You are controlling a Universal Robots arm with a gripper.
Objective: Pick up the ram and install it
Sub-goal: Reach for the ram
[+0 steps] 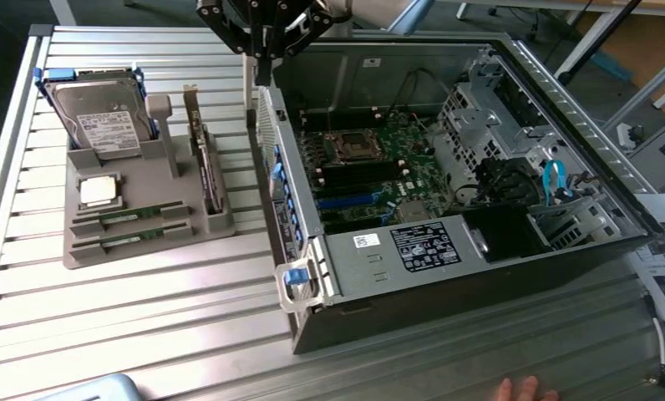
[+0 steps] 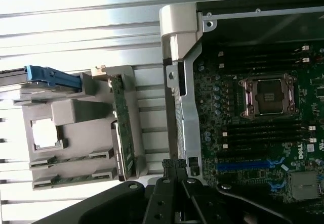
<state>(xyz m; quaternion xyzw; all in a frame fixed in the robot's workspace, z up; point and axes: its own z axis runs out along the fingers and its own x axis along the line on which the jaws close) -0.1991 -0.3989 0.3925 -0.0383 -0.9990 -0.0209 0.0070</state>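
Exterior view: gripper fingers pressed together, empty, upper centre; ram lower left in grey holder, well apart.
Wrist view: ram stands on edge past the expansion card, long axis crosswise to it; gripper near the case wall.

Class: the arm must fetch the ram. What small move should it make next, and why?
Probably carry the gripper toward the exterior view's left, to above the grey holder, and open it. It hangs shut and empty over the computer case wall, while the ram sticks stand in the holder, untouched.
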